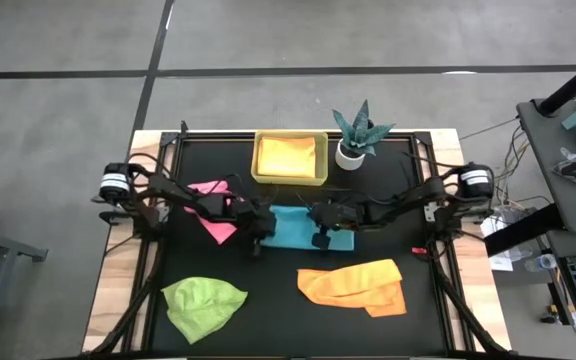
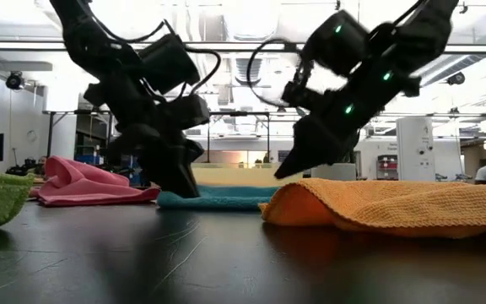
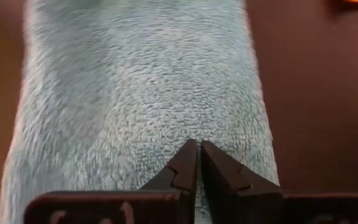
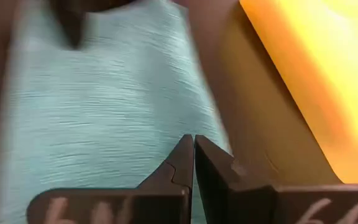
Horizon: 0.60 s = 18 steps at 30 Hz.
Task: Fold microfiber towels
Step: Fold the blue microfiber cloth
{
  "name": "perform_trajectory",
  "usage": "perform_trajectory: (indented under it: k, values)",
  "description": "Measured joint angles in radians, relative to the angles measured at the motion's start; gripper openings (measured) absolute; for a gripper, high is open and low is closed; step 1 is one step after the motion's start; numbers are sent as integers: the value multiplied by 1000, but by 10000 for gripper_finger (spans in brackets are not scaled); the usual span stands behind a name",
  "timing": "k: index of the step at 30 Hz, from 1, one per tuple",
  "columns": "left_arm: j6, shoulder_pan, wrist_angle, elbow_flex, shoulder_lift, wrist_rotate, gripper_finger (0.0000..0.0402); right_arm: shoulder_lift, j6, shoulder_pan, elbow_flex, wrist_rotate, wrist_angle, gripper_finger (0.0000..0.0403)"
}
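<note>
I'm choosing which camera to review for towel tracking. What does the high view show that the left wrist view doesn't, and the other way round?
Only the high view shows the pink towel, green towel, whole orange towel, yellow tray and plant. Only the left wrist view shows the left gripper shut over the blue towel. Both show that blue towel and left gripper at mid-table.
</note>
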State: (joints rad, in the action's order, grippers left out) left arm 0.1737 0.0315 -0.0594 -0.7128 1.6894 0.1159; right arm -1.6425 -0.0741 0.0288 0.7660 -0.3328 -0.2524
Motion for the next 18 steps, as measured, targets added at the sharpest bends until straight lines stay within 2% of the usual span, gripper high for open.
perform_trajectory:
  k: [3,9,18]
  values:
    - [0,-25,56,2,-5,8,7,-40,-3,-33,14,29,-23,9]
    - [0,-34,63,4,-7,6,7,-86,-20,-99,66,229,-42,14]
    - [16,-34,63,4,-16,3,8,-95,74,-138,139,236,-57,84]
